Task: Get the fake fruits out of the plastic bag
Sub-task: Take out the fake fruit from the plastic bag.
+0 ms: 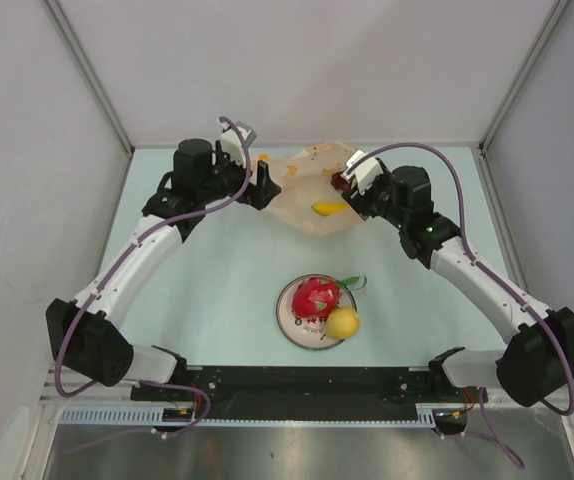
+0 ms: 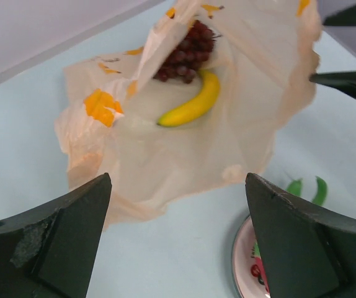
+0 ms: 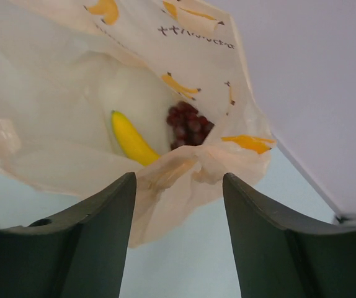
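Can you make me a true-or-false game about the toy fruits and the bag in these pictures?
1. The banana is inside the plastic bag. True.
2. The lemon is inside the bag too. False: it sits on the plate, beside the dragon fruit.
3. The grapes lie next to the banana. True.
4. The left hand is holding the banana. False: it is open and empty, beside the bag.

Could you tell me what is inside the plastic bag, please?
Inside the plastic bag lie a banana and a grape bunch, side by side. Anything beneath its folds is hidden.
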`<state>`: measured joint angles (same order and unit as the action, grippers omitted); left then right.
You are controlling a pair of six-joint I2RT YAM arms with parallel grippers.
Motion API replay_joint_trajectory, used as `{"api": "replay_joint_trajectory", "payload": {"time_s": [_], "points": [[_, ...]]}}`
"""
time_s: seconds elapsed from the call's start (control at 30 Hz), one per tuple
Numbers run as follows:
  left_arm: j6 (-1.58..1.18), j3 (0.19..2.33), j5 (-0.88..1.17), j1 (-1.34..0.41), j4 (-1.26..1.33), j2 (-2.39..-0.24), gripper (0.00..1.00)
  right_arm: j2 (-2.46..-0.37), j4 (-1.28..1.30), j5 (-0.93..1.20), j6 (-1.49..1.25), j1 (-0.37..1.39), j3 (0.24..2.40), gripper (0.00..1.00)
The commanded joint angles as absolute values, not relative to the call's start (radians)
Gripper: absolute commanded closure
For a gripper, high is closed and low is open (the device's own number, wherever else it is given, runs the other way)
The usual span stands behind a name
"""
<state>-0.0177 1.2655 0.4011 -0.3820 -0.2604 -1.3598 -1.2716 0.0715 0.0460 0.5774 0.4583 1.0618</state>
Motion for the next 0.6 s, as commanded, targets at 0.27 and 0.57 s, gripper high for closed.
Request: {"api": "replay_joint_trajectory", "payload": {"time_s": [0.27,0.57], "points": [[0.135,1.295,0.16,-0.4,-0.242,-1.308,0.06,-1.241,-0.077,0.057,0.448,0.587,1.095,0.26],[0.094,1.333,0.391,-0.419,-0.299,-1.399,0.06,-1.314,-0.104,0.017,0.447,0.591,1.097,0.27]]}}
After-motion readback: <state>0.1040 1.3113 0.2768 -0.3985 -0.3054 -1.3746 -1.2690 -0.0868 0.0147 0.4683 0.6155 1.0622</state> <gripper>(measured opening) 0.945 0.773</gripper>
